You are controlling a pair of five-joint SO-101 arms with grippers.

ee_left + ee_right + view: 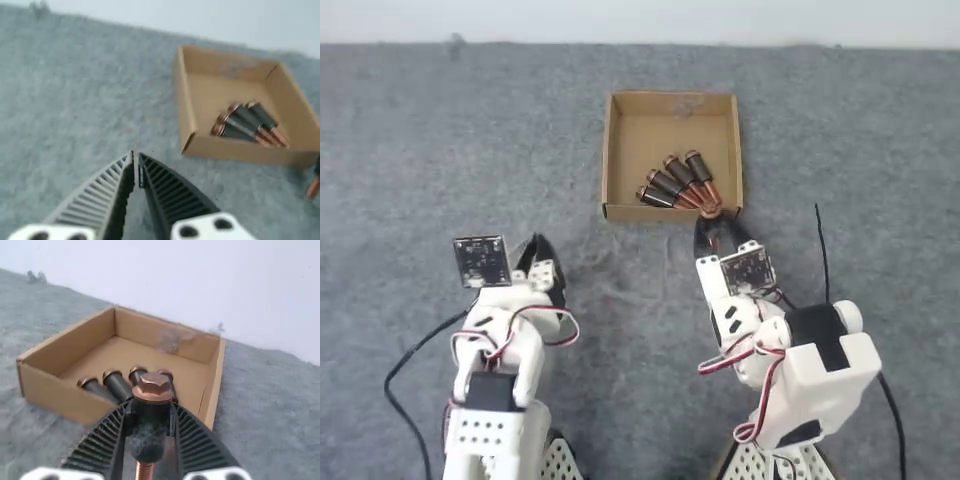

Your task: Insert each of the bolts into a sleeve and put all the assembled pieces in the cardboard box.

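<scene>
At the near right corner of the box, the right gripper is clamped on a dark sleeve. A bolt passes through the sleeve. Its copper hex head sits on the sleeve's far end, and its copper shank projects from the near end, toward the wrist. Both fingers press against the sides of the sleeve. In the high view the bolt head lies at the box's near wall, close to the right corner. Contact with the wall cannot be confirmed.

Inside the box, four pieces lie side by side on the floor in the near right part. They touch one another. Their heads point toward the far left and their copper shanks toward the near right corner. The rest of the box floor is bare cardboard.

The left gripper is positioned to the left of the box and nearer the arm bases, over the mat. Its fingers are drawn together, with only a thin slit between the tips, and nothing is held between them. It is apart from the box and from the right gripper.

The grey mat covers the table under both arms and the box. A white wall stands behind its far edge.
</scene>
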